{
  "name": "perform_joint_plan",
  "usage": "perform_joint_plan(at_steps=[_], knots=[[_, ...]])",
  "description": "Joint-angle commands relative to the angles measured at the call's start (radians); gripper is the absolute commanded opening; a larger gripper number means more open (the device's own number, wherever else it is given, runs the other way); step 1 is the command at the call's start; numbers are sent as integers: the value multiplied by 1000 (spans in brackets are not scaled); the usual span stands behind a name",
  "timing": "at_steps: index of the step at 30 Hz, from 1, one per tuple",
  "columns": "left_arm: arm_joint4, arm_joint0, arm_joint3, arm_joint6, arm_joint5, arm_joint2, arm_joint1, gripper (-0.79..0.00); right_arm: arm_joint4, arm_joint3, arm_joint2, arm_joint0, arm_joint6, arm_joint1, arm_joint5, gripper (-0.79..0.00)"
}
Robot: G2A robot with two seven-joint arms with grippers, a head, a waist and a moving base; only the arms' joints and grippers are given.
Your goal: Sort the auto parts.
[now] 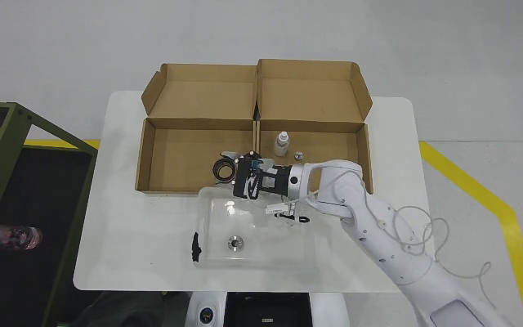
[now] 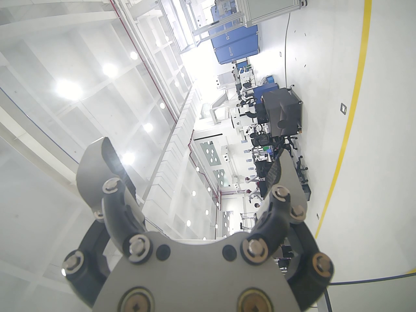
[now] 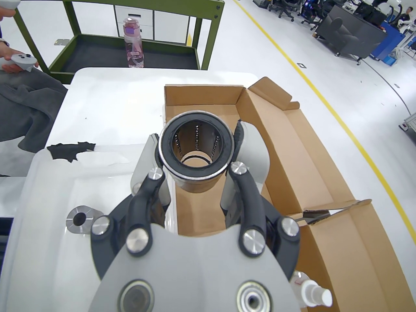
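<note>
A cylindrical metal bearing [image 3: 198, 183] with a black end ring is clamped between the fingers of my right gripper [image 3: 197, 137], which is shut on it. In the top view the bearing [image 1: 221, 170] and the right gripper [image 1: 234, 171] hang over the near right part of the left cardboard box [image 1: 176, 159]. A small flanged metal part [image 3: 79, 219] lies in the clear plastic tray [image 1: 270, 245]; from above the flanged part [image 1: 234, 242] is at the tray's front left. My left gripper [image 2: 191, 160] points out across the room, slightly upward, open, with nothing between its fingers.
The right cardboard box [image 1: 327, 139] holds a small white bottle [image 1: 282, 143] and a little metal piece [image 1: 299, 154]. Black tape [image 1: 195, 245] marks the tray's left edge. A green cart [image 3: 130, 1] stands beyond the table's left side.
</note>
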Motion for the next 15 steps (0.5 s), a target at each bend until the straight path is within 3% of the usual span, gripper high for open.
perform_joint_plan(at_steps=[1, 15], knots=[[0, 0, 0, 0, 0, 0, 0, 0, 6, 32, -9, 20, -1, -7, 10, -785], [0, 0, 0, 0, 0, 0, 0, 0, 27, 255, -78, 147, -13, -60, 75, -785]])
